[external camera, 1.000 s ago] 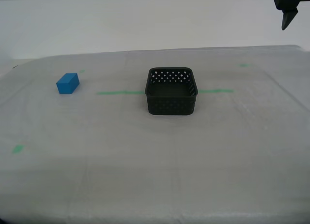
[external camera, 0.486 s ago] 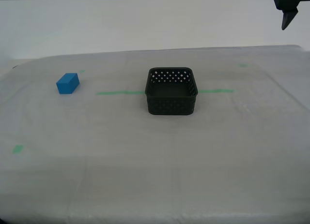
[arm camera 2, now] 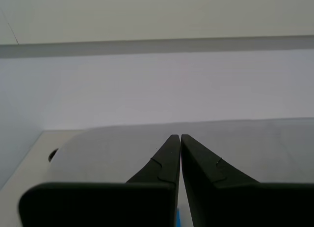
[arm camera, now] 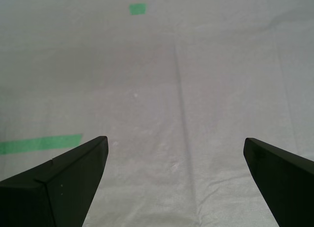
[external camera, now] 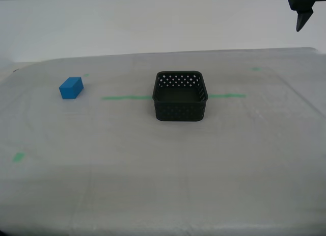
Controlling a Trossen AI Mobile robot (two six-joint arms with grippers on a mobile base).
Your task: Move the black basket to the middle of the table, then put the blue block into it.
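The black basket (external camera: 180,96) sits mid-worktop (external camera: 163,185) on the green line, so the blue block (external camera: 71,87), well apart, comes next. First gripper (arm camera: 175,153) jaws apart; second gripper (arm camera 2: 176,141) jaws together, so they must open first.

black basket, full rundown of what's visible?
The black basket is small, square with rounded corners, apparently plastic, its low walls perforated with rows of round holes. It sits upright and empty on the table, across the green tape line, near the middle of the exterior view. Nothing else touches it; no gripper is near.
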